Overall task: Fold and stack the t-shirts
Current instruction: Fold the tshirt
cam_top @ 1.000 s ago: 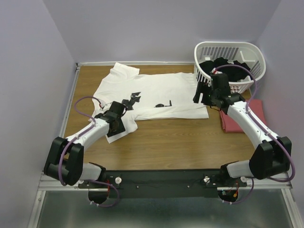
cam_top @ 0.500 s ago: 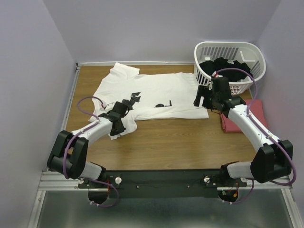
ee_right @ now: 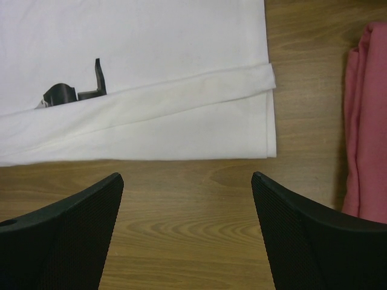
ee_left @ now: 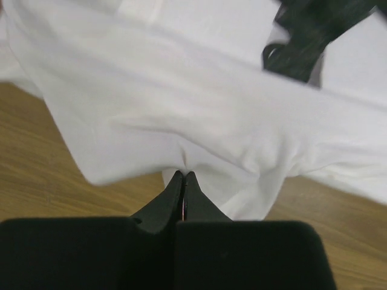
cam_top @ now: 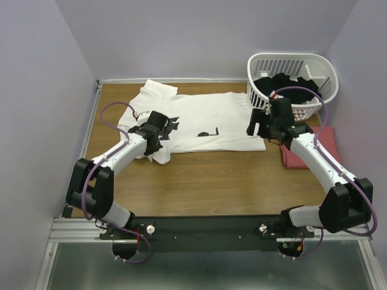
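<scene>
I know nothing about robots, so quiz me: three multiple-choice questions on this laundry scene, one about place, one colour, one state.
1. What colour are the clothes in the basket? A) black B) white C) red
2. Where is the folded red shirt? A) in the basket B) on the table, right of the white shirt C) atop the white shirt
3. The left tool is: A) wide open B) shut on the white shirt C) out of view
Answers: 1 A, dark cloth fills it. 2 B, it lies on wood beside the white hem. 3 B, its tips pinch puckered white cloth.
</scene>
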Tool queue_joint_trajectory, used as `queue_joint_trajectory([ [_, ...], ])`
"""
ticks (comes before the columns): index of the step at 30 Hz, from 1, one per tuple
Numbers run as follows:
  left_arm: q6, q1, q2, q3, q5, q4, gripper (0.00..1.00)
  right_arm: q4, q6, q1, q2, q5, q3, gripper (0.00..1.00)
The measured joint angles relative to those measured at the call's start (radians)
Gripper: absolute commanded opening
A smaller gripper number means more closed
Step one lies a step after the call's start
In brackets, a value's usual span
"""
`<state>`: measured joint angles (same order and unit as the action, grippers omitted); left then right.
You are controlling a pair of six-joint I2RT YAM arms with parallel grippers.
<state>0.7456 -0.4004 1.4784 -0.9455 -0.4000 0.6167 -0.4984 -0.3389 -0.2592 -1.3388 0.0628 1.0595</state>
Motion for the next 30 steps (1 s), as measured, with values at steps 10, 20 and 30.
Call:
queue_joint_trajectory([
  [10, -0.152, 0.043, 0.282, -0.391, -0.156, -0.011, 0.00, 0.000, 0.007, 0.000, 0.000, -0.020, -0.006, 0.92],
  [20, -0.257, 0.100, 0.477, -0.600, -0.200, -0.052, 0.00, 0.000, 0.028, 0.000, -0.003, -0.106, -0.006, 0.91],
  [30, -0.293, 0.127, 0.558, -0.669, -0.202, -0.104, 0.07, 0.004, 0.040, 0.000, -0.109, -0.165, 0.022, 0.89],
])
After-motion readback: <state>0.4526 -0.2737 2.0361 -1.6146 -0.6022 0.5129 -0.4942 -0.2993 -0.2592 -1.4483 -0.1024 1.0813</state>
